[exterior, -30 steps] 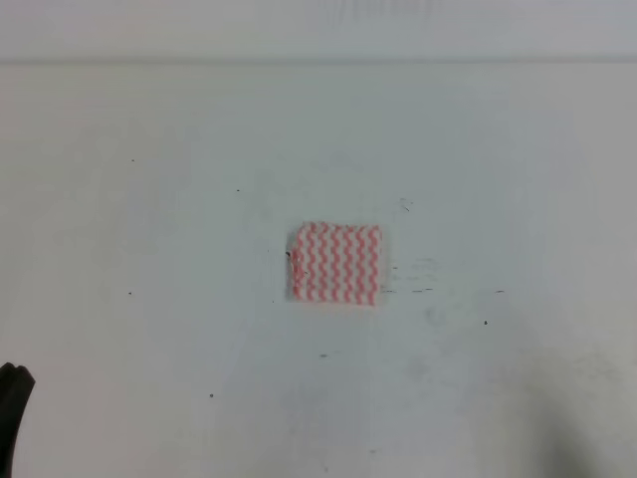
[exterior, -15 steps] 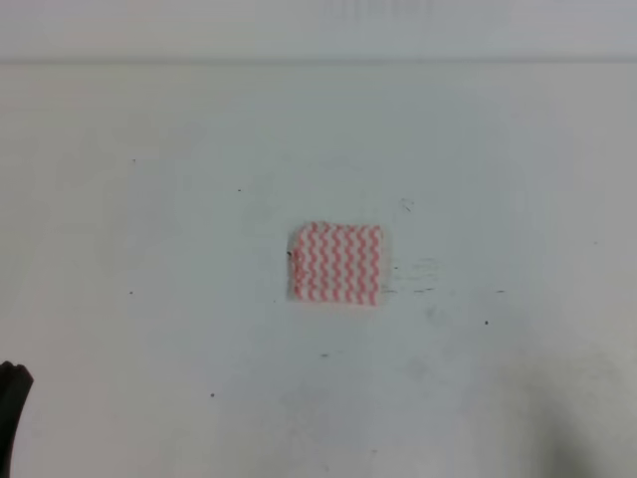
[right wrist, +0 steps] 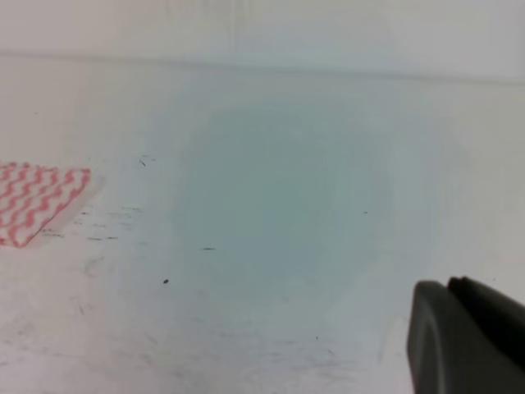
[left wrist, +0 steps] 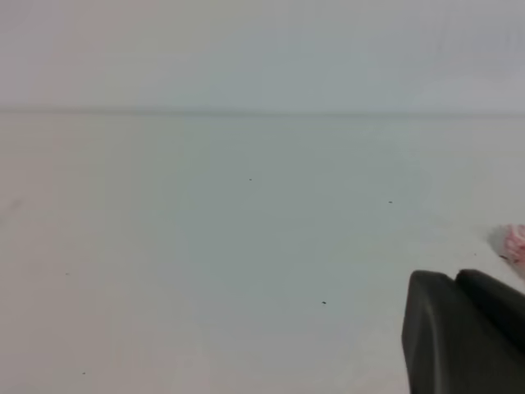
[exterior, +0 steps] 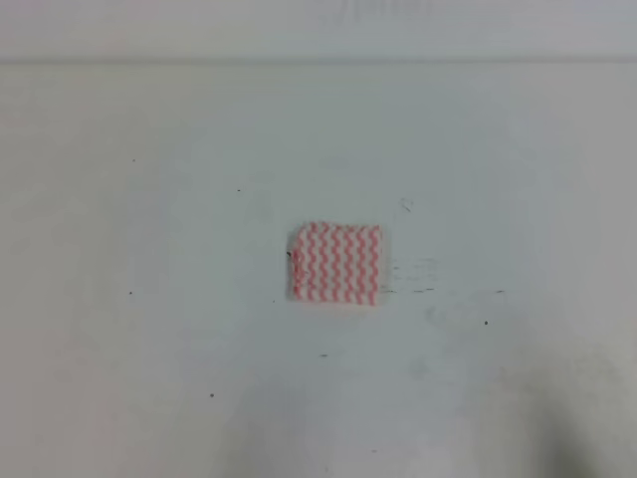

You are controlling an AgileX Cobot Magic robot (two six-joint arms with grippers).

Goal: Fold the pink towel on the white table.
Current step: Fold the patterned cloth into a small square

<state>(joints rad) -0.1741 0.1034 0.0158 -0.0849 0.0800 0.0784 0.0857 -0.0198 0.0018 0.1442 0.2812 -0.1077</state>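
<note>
Both grippers are kept well clear of the towel (exterior: pixel 335 263), which lies as a small neat rectangle mid-table (exterior: pixel 149 249), apparently already folded. Only one dark finger (left wrist: pixel 459 336) shows in each wrist view, so jaw spread cannot be told. Little beyond retreat seems called for.

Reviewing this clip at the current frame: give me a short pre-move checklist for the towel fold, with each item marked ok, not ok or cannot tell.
1. Pink towel lies flat on the white table as a compact rectangle: ok.
2. Towel looks folded already, but the layer count cannot be read: cannot tell.
3. Nothing rests on or touches the towel: ok.
4. Left gripper is apart from the towel, which shows only at the right edge of its wrist view: ok.
5. Right gripper is apart from the towel, which lies far left in its wrist view: ok.
6. Whether either gripper is open or shut: cannot tell.
</note>
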